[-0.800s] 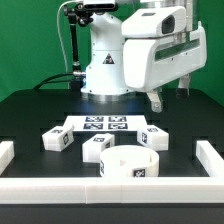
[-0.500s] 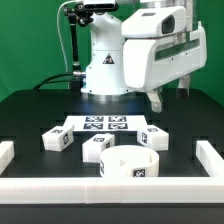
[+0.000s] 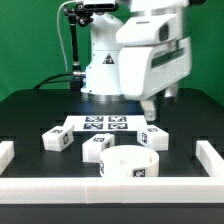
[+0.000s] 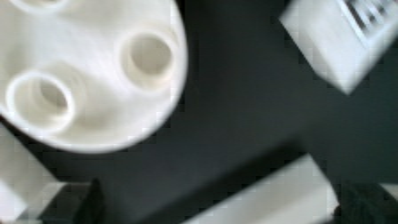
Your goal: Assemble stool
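The white ring-shaped seat (image 3: 130, 165) stands near the front of the black table. In the wrist view it is blurred, with three round holes showing (image 4: 89, 80), one cut off by the top edge. Three white tagged legs lie behind it: one at the exterior view's left (image 3: 57, 141), one in the middle (image 3: 97, 147) and one at the right (image 3: 154, 136). My gripper (image 3: 150, 106) hangs above the right leg, apart from it. In the wrist view the gripper (image 4: 214, 205) is open and empty, its dark fingers (image 4: 68, 205) far apart.
The marker board (image 3: 105, 126) lies behind the legs. A low white wall (image 3: 212, 156) borders the table at the left, right and front. The robot base (image 3: 105, 70) stands at the back. A blurred white piece (image 4: 356, 35) shows in the wrist view.
The arm has swung toward the exterior view's left and the gripper now hangs closer over the right leg. The parts have not moved.
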